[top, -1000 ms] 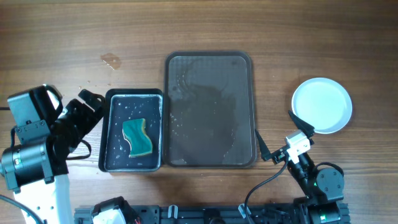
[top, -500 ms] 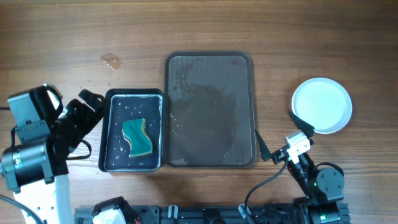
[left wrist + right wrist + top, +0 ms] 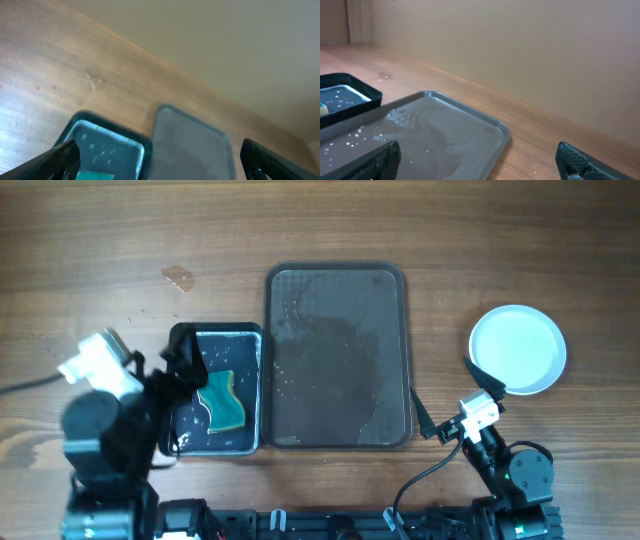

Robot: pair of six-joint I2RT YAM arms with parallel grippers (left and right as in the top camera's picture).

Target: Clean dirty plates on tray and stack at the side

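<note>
The grey tray [image 3: 337, 355] lies in the middle of the table, wet and with no plates on it. It also shows in the left wrist view [image 3: 192, 145] and the right wrist view [image 3: 485, 127]. One clean white plate [image 3: 518, 350] sits on the table to the tray's right. A teal sponge [image 3: 222, 400] lies in the black water basin [image 3: 215, 333] left of the tray. My left gripper [image 3: 188, 388] is open and empty over the basin's left side, beside the sponge. My right gripper [image 3: 452, 398] is open and empty between the tray and the plate.
A small wet spot [image 3: 178, 277] marks the wood at the back left. In the left wrist view the basin [image 3: 107, 145] and the sponge's edge [image 3: 92, 176] lie between the spread fingers. The basin's corner shows in the right wrist view [image 3: 350, 85].
My left arm has swung right and turned, bringing its gripper from beside the basin's left edge to over the basin. The right arm, plate and sponge have not moved.
</note>
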